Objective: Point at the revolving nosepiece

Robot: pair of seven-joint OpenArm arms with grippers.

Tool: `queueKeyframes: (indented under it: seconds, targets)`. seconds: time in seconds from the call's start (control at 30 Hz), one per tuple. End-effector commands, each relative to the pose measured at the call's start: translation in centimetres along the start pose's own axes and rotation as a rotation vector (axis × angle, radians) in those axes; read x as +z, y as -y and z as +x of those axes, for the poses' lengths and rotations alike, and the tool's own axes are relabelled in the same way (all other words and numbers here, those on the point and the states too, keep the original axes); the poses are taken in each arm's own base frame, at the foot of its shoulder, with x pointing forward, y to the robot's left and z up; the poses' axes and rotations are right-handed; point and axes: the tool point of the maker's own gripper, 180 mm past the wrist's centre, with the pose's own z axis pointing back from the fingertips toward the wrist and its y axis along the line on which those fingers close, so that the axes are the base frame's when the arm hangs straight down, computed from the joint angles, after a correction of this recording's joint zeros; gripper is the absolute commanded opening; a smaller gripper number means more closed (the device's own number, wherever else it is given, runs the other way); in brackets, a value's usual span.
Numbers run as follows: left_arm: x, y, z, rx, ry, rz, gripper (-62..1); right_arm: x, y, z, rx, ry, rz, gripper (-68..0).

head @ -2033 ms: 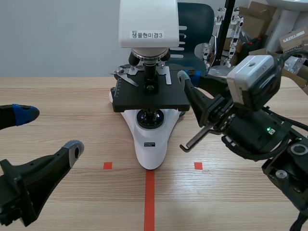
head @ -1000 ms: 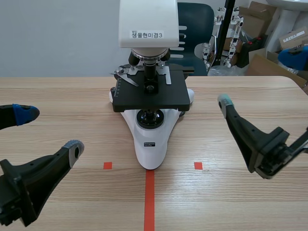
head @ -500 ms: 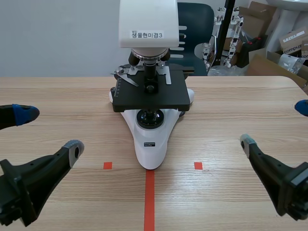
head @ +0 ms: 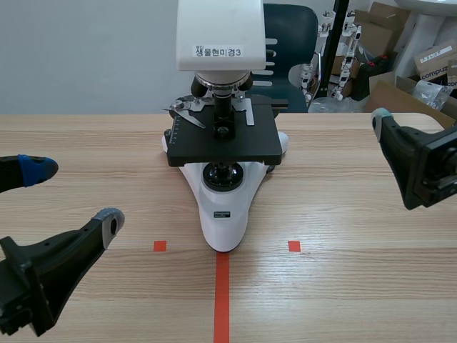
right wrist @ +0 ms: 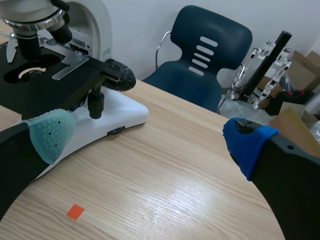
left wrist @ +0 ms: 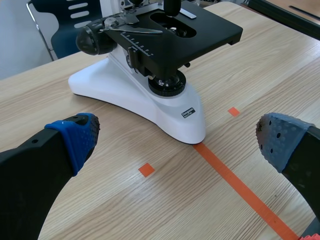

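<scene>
A white and black microscope stands mid-table, and its revolving nosepiece with the objectives sits under the white head, above the black stage. In the right wrist view the nosepiece is ahead of the gripper, beyond the grey-green pad. My right gripper is open, far right of the microscope and well clear of it; in the scene view only one of its fingers shows. My left gripper is open well above the table at the near left, with the microscope base ahead of it.
A dark blue chair stands behind the table's far edge. Cardboard boxes and a metal frame crowd the back right. Bare wood lies on both sides of the microscope, with orange-red tape marks in front.
My right arm has drawn back from beside the stage to the table's right edge, moving toward the near side and then forward and up. Its fingers have opened wide. The left arm has not moved.
</scene>
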Motion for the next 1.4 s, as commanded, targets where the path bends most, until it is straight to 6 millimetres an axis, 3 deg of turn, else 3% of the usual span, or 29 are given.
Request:
queueKeyframes:
  seconds: [0.0,0.23,0.73,1.17,1.37]
  targets:
    - [-0.1,0.2,0.9,0.006,0.035,0.001,1.4,-0.2,0.1,1.2,0.008,0.043,0.003,0.4]
    - [-0.1,0.2,0.9,0.006,0.034,0.001,1.4,-1.1,0.0,2.7,0.031,0.092,0.03,0.4]
    - [-0.1,0.2,0.9,0.006,0.035,0.001,1.4,-2.0,-4.8,3.2,0.015,0.122,0.219,0.4]
    - [-0.1,0.2,0.9,0.006,0.035,0.001,1.4,-2.0,-5.0,3.0,0.015,0.115,0.225,0.4]
    - [-0.1,0.2,0.9,0.006,0.035,0.001,1.4,-2.1,-5.0,1.9,0.02,0.055,0.224,0.4]
